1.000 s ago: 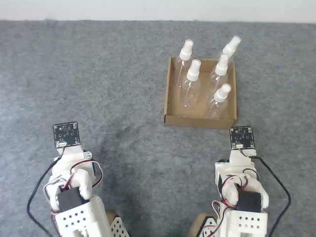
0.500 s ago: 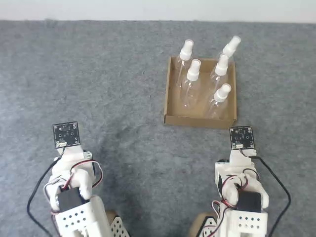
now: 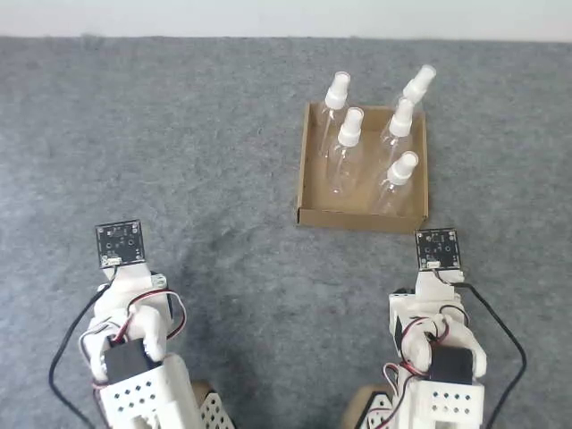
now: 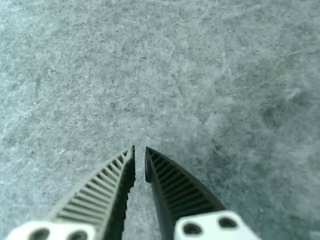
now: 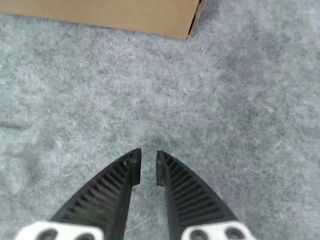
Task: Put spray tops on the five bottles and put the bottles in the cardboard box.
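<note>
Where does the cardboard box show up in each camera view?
High view: cardboard box right of centre, toward the far edge, bottles inside.
Left wrist view: left claw over grey mat.
Right wrist view: box's near wall and corner beyond the right claw.
Shared landmark: the grey mat.

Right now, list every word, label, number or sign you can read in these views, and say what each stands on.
No text can be read.
On the cardboard box: plain walls, no print seen.
On the bottles: clear, no labels seen.
On the black boards at the arms' wrists: any markings are too small to read.
</note>
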